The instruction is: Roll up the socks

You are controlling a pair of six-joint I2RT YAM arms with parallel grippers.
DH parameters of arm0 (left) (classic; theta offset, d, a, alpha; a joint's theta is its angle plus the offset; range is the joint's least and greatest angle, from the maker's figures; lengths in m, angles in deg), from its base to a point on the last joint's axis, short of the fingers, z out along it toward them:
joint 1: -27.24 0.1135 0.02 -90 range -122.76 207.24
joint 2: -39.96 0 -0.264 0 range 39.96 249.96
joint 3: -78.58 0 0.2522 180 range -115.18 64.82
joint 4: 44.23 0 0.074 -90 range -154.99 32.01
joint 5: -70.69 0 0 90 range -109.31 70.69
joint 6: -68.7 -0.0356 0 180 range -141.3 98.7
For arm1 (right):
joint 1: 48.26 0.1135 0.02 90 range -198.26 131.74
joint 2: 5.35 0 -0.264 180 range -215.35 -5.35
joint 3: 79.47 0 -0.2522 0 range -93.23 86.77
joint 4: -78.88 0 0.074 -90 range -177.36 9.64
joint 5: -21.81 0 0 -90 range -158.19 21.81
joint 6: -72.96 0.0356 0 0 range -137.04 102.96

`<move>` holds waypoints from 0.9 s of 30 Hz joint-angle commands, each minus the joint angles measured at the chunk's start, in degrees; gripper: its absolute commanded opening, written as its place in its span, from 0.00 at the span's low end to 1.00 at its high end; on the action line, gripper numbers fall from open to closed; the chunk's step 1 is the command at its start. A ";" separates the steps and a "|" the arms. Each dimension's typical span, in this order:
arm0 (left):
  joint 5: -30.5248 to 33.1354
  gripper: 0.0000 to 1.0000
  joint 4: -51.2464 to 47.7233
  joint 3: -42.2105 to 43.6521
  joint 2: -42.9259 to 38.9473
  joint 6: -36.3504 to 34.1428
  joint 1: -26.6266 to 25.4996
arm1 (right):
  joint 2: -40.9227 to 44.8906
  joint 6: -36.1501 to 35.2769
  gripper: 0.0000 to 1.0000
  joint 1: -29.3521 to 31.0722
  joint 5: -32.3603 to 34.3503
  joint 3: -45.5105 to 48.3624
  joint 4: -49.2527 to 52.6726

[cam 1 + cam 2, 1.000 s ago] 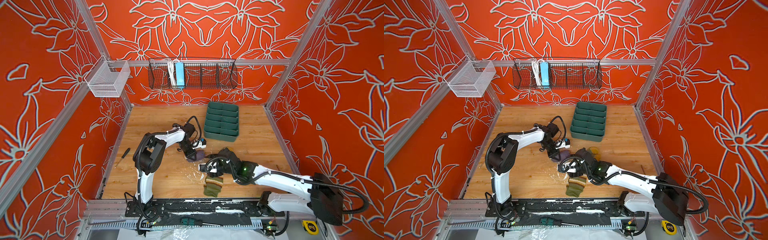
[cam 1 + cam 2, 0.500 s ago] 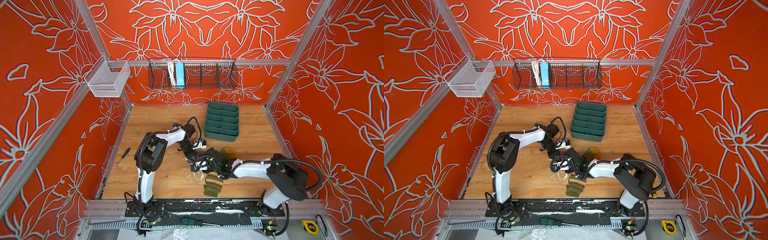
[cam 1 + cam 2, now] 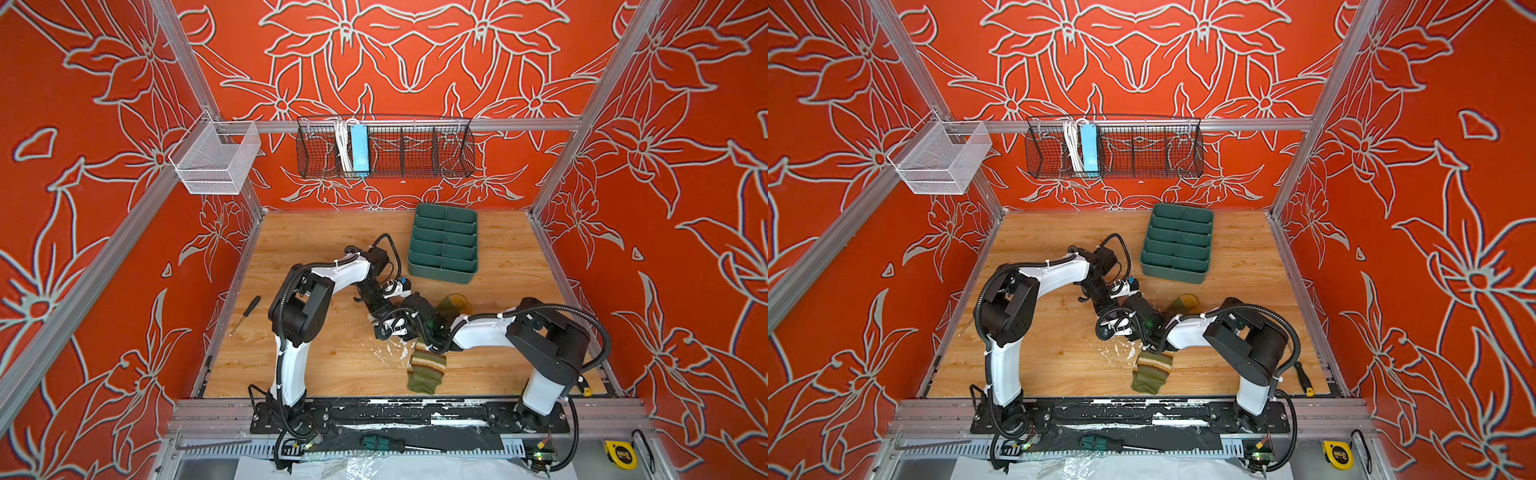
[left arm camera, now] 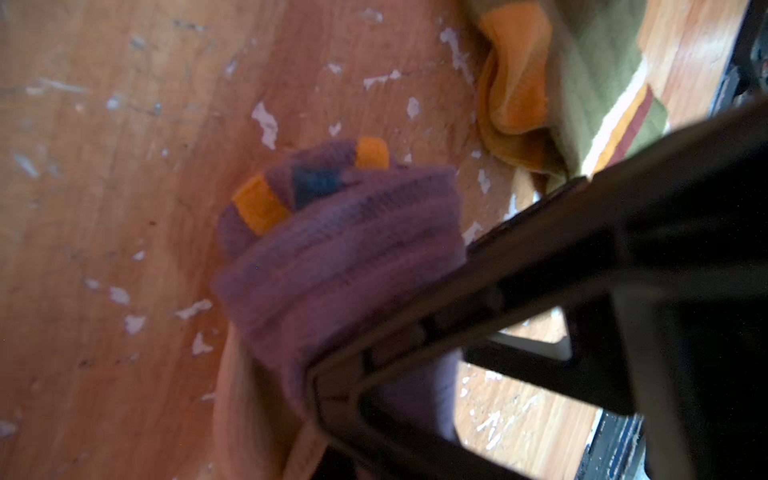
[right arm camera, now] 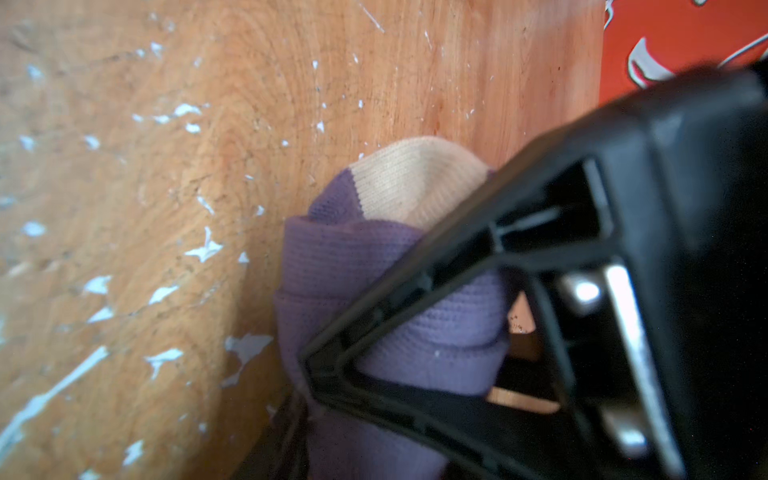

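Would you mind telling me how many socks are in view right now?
2. The purple sock is rolled up at the middle of the table, clear only in the wrist views; the olive green sock lies flat toward the front edge. No others show.

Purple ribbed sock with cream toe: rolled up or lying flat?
Rolled up. In both wrist views the purple ribbed sock is a tight bundle of wrapped layers, its cream patch poking out one end in the right one.

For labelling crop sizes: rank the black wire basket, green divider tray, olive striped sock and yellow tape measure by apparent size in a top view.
In a top view, largest first:
black wire basket
green divider tray
olive striped sock (visible part only)
yellow tape measure
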 commanded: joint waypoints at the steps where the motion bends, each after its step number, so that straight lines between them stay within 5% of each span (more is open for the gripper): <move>1: 1.34 0.00 -3.83 2.02 3.00 0.00 -1.31 | -3.76 -1.27 0.37 0.07 -1.16 -1.10 3.45; 3: 1.26 0.00 -3.00 2.45 1.75 0.39 -1.49 | -3.86 -1.14 0.29 0.07 -1.80 -1.36 5.43; 6: 0.54 0.12 -2.17 2.94 -0.44 0.75 -1.76 | -4.20 -0.54 0.01 0.16 -2.39 -1.57 7.81; 9: -0.12 0.33 -0.88 4.22 -3.12 1.21 -1.76 | -4.28 0.06 0.00 0.28 -2.38 -1.18 9.11; 11: 0.27 0.60 1.00 5.73 -5.09 2.01 -1.76 | -4.10 0.66 0.00 0.25 -2.34 -0.78 9.96; 18: -1.31 1.00 6.89 10.81 -13.69 2.56 -1.76 | -3.16 1.87 0.00 0.82 -1.86 -0.68 12.98; 27: 2.99 0.99 14.30 16.75 -24.95 3.13 -1.67 | -2.46 1.56 0.00 0.69 -1.30 -1.72 17.97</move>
